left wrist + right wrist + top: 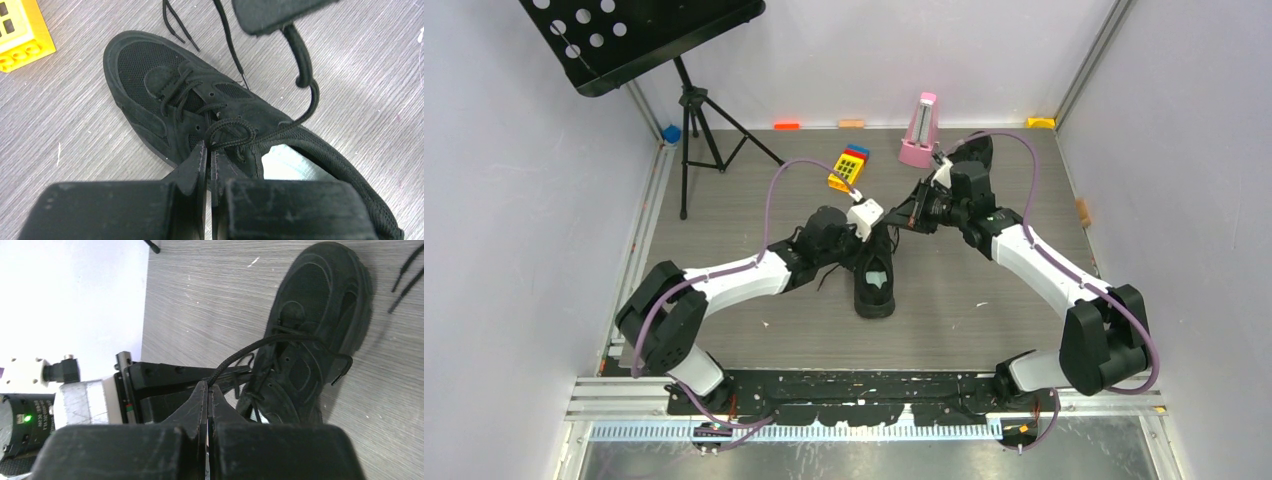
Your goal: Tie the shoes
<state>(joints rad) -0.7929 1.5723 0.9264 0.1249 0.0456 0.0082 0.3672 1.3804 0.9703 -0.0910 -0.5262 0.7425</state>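
On grey planks [75, 125], all-black mesh sneaker [150, 85], laces [180, 92] loose, pale insole patch [282, 162].

The sneaker [200, 110] is black all over, with black laces [227, 132] and a pale grey insole patch [282, 160]. The table [964, 300] is streaked grey wood-grain. The toy block [849, 167] is yellow, red and blue; the metronome [919, 130] pink; the music stand [639, 35] black, dotted with round holes
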